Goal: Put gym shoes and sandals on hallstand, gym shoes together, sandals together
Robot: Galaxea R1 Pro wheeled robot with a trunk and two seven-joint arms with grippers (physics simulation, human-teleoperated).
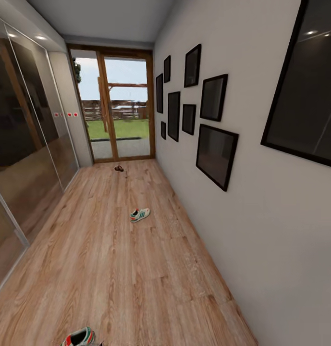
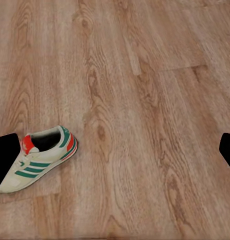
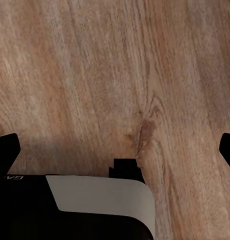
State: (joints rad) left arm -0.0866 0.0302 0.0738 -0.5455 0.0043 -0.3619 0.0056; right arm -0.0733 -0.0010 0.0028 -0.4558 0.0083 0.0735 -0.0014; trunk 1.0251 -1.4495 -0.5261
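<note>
While the corridor floor (image 1: 112,269) stretches toward a glass door (image 1: 118,108), one gym shoe (image 1: 140,215) lies midway along it, its long axis slanting across the planks, toe toward the picture wall. A second gym shoe (image 1: 79,337) sits at the near edge; in the left wrist view this sneaker (image 2: 38,159) lies on its sole, heel toward mid-picture. Small dark sandals (image 1: 119,168) rest by the door. Both the left gripper (image 2: 115,156) and the right gripper (image 3: 115,152) have fingers spread wide, holding nothing.

wood-plank corridor floor (image 3: 120,75) under the spread right end effector (image 3: 120,150) (grey-and-black robot part (image 3: 102,200) below)
</note>
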